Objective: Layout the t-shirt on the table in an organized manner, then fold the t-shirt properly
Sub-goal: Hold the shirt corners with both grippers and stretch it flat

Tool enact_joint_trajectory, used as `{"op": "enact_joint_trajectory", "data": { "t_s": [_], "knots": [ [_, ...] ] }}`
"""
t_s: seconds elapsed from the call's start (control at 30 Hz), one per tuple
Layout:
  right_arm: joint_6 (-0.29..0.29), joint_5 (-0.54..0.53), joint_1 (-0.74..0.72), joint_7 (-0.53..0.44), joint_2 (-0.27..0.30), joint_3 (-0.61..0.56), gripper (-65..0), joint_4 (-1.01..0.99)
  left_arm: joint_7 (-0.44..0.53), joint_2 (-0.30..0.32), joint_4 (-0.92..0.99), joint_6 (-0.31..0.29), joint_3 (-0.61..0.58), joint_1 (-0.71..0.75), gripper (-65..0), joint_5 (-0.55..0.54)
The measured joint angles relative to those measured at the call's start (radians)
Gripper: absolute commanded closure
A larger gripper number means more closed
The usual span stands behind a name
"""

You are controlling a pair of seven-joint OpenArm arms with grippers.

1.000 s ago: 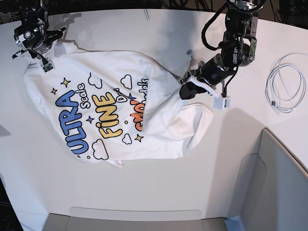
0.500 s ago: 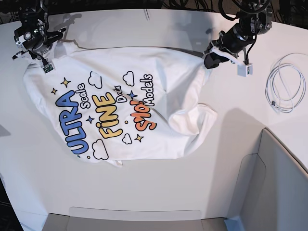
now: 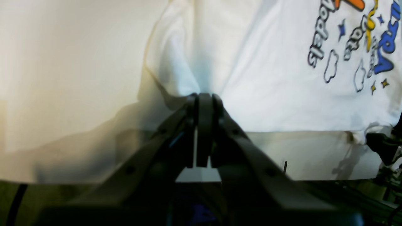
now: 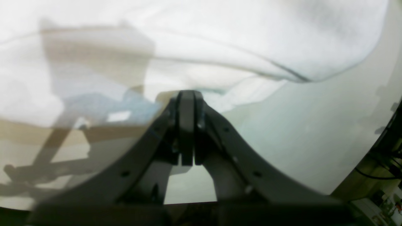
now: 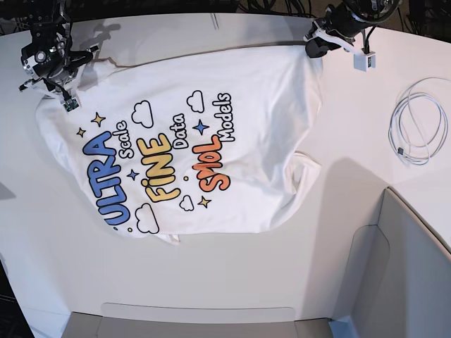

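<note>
The base view looks straight down from high above the tabletop (image 5: 232,282). Each wrist view sits close behind its own tool (image 3: 204,97) — low, facing forward. All three share the t-shirt (image 5: 211,105) — its far edge.

Your white t-shirt (image 5: 190,141) lies print-up on the white desk (image 5: 211,282), spread wide along its far edge and pulled taut there. Blue "ULTRA", yellow "FINE" and orange "SMOL" run diagonally. The near right side stays rumpled, 1 fold tucked under.
</note>
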State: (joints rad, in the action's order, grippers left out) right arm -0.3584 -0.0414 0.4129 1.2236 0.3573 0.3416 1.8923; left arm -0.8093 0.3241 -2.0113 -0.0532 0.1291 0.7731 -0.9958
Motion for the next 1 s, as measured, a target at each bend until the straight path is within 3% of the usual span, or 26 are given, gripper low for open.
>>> {"op": "enact_joint_trajectory", "data": {
  "t_s": [0.13,0.23,0.37,0.43,0.57,0.67,0.87,1.0],
  "knots": [
    [-0.001,-0.008,-0.011,0.004,-0.001,0.000,0.0,-0.001,0.003,0.000,-0.003,-0.003,0.000,0.035,0.0,0.000],
    [-0.001,-0.009,-0.011,-0.003,-0.001,0.000,0.0,0.000,0.000,0.001,-0.003,-0.016,0.000,0.059,0.0,-0.072],
    [-0.001,-0.020,-0.011,-0.004,-0.004,0.000,0.0,0.011,-0.008,0.018,-0.005,-0.154,0.018,0.078,0.0,-0.200],
    [-0.005,-0.037,-0.006,-0.004,-0.029,-0.003,0.0,0.039,-0.018,0.025,-0.007,-0.196,0.094,0.080,0.0,-0.232],
    [-0.010,-0.061,0.016,-0.010,-0.081,-0.017,0.0,0.098,-0.002,0.030,-0.006,-0.189,0.301,0.075,0.0,-0.236],
    [-0.013,-0.055,0.034,-0.008,-0.090,-0.016,0.0,0.123,-0.003,0.031,-0.006,-0.188,0.376,0.053,0.0,-0.236],
    [-0.013,-0.053,0.060,-0.007,-0.106,-0.015,0.0,0.134,-0.206,0.025,0.016,-0.196,0.381,-0.058,0.0,-0.224],
    [-0.013,-0.061,0.080,-0.008,-0.106,-0.016,0.0,0.140,-0.286,-0.031,0.029,-0.195,0.396,-0.113,-2.2,-0.221]
  ]
}}
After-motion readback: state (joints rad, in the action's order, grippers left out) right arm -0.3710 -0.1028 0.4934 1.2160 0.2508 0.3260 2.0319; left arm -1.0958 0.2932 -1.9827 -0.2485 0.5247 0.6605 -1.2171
